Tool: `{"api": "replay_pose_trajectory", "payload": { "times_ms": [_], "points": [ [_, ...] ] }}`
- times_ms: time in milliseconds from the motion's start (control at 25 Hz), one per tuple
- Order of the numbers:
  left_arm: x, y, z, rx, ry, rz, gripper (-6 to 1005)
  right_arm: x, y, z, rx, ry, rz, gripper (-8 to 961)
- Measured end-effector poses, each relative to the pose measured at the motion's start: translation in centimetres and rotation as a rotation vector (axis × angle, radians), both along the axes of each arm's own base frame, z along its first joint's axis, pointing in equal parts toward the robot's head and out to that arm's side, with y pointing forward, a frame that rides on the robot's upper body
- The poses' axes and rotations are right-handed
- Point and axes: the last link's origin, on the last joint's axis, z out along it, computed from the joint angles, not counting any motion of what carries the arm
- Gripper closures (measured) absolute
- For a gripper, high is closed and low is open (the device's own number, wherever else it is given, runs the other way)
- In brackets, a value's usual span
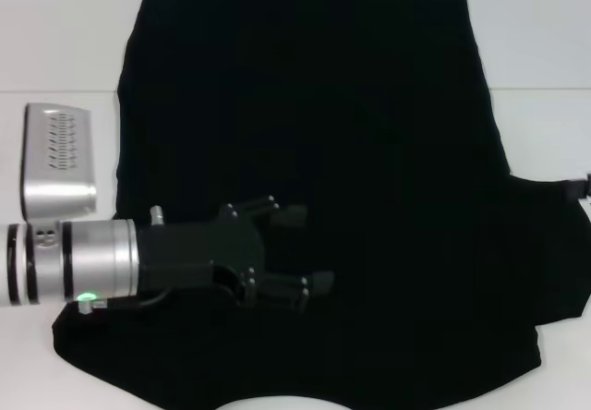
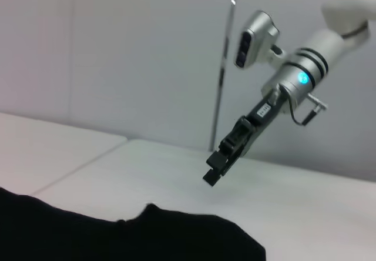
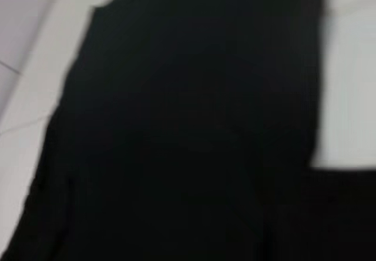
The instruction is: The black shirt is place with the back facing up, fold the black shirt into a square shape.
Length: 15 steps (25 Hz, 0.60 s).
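Roughly, scene: a white table [image 1: 540,50] with one garment spread over most of it.
Black shirt [image 1: 369,179]: lies flat and plain side up, no lettering showing; hem toward the far edge, a sleeve sticking out at the robot's right.
Shirt edges: the near left edge sits under the left arm; in the left wrist view only a dark edge of the cloth shows low down; the right wrist view is nearly filled with the black fabric.
Left gripper [image 1: 309,248]: over the shirt's near left part, pointing toward the middle; fingers [image 1: 294,214] spread wide apart, nothing between them; whether it touches the cloth I cannot tell.
Right gripper [image 2: 214,170]: seen from the left wrist camera, hanging above bare table just beyond the shirt's edge, tilted downward; finger state cannot be told.
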Motion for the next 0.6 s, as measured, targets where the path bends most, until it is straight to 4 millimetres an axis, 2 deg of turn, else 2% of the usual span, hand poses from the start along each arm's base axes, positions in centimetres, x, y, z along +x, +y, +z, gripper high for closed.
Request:
{"api": "replay_pose_trajectory", "payload": {
  "times_ms": [240,600],
  "points": [
    [0.2,-0.2,-0.6,-0.018,0.029,-0.038,47,1.8,-1.5,-0.2,-0.039,-0.018,-0.103,59],
    [0.4,-0.1,-1.2,-0.021,0.064,-0.07,47,2.7,-2.6,-2.0,-0.123,-0.028,-0.168,72]
  ]
}}
